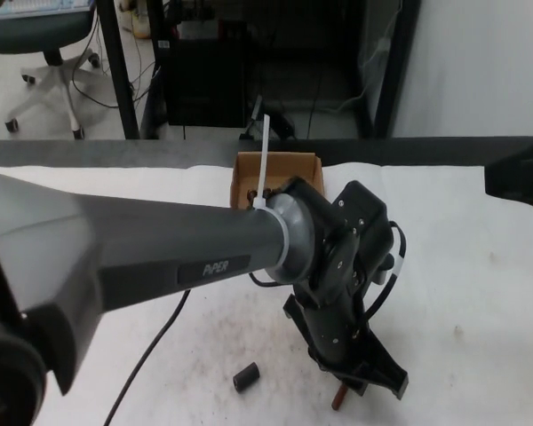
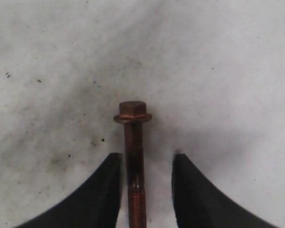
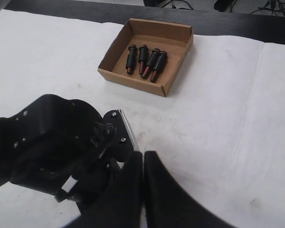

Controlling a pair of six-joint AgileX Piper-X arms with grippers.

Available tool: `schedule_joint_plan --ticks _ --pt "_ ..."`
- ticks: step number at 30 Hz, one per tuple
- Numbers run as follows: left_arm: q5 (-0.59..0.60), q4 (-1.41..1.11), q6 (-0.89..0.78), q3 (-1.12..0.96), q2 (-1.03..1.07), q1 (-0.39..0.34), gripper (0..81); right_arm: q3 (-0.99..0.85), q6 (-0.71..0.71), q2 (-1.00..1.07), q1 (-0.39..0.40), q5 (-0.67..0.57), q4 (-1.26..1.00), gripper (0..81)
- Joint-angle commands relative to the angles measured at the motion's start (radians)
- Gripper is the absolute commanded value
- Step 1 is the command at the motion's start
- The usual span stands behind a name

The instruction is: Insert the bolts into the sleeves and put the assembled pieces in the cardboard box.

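- Left wrist view: bolt [image 2: 134, 156] lies flat on the white cloth [image 2: 228, 71], its shank between the fingers [image 2: 104, 190] of the left gripper [image 2: 147, 164]. The fingers stand apart, one on each side, with no clear contact.
- The long axis runs down the gap, so closing would likely pinch across the shank. The hex head points away from the wrist, the threaded end toward it.
- High view: black sleeve [image 1: 246, 377] lies near that gripper, apart from the bolt.
- Right gripper [image 3: 142, 185] is pressed together, empty, farther off. The left arm is nearer.
- Cardboard box [image 3: 133, 81] holds four assembled pieces [image 3: 145, 59].
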Motion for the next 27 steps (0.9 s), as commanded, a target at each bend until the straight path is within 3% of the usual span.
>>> schedule_joint_plan --ticks 1,27 --pt "-0.005 -0.010 -0.007 -0.011 0.010 -0.003 33.2 0.000 0.002 -0.008 -0.003 -0.008 0.003 0.8" --pt "-0.066 -0.042 -0.011 -0.011 0.059 0.001 32.7 0.000 0.000 -0.008 -0.003 -0.008 0.003 0.8"
